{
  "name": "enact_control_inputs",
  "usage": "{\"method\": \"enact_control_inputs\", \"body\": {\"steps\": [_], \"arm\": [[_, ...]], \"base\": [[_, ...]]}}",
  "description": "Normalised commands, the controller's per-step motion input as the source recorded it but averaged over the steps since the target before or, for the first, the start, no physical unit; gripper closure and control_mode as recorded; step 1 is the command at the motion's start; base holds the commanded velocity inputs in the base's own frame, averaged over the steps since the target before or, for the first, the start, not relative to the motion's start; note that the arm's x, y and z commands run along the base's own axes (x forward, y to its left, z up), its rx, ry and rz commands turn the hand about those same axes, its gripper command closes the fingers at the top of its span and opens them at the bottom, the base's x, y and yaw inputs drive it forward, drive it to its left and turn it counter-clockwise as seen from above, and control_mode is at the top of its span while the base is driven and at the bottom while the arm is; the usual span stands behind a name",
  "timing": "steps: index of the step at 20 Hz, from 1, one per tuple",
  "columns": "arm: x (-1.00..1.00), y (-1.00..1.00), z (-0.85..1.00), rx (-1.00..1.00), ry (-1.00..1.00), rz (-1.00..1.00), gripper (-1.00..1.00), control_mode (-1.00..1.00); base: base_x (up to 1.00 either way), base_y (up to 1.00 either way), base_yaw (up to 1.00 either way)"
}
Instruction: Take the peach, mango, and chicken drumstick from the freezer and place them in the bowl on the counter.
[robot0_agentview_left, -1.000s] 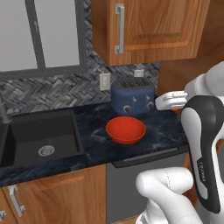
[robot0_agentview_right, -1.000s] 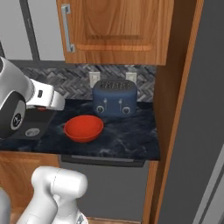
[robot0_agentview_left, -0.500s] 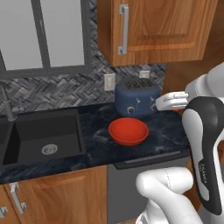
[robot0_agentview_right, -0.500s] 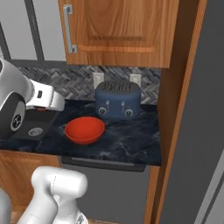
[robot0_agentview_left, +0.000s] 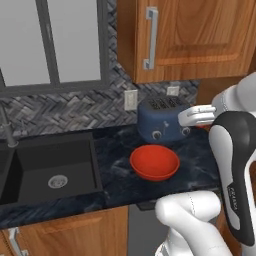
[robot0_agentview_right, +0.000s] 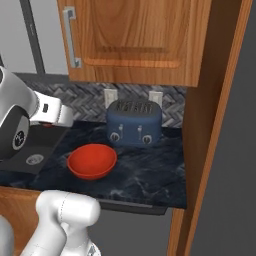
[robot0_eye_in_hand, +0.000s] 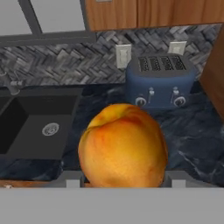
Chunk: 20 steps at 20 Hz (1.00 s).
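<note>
Peach (robot0_eye_in_hand: 123, 145) sits clamped between the gripper's (robot0_eye_in_hand: 124, 178) two jaws, up in the air on the near side of the blue toaster (robot0_eye_in_hand: 160, 81). Red bowl (robot0_agentview_left: 154, 162) rests on the counter (robot0_agentview_left: 200, 155) just before the toaster.

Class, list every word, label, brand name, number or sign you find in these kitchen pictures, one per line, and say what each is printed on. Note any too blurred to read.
Dark vertical lettering on the robot arm's white forearm: too small and blurred to read.
Round emblem on the arm's dark joint: a sign, not legible.
Blue toaster: knobs and levers, no readable label.
Peach, bowl, wooden cabinets: no text.
</note>
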Motion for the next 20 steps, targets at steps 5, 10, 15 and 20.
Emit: {"method": "enact_control_inputs", "body": {"steps": [5, 10, 15, 20], "arm": [[0.0, 0.0, 0.0, 0.0, 0.0, 0.0, 1.0, 1.0], [0.14, 0.0, -0.08, 0.0, 0.12, 0.0, 1.0, -1.0], [0.03, -0.05, -0.4, -0.01, 0.4, 0.0, 1.0, -1.0], [0.0, -0.04, -0.68, -0.05, 0.36, 0.0, 1.0, -1.0]], "base": [[0.43, -0.01, 0.0], [0.21, -0.02, 0.0], [0.0, 0.0, 0.0], [0.0, 0.0, 0.0]]}}
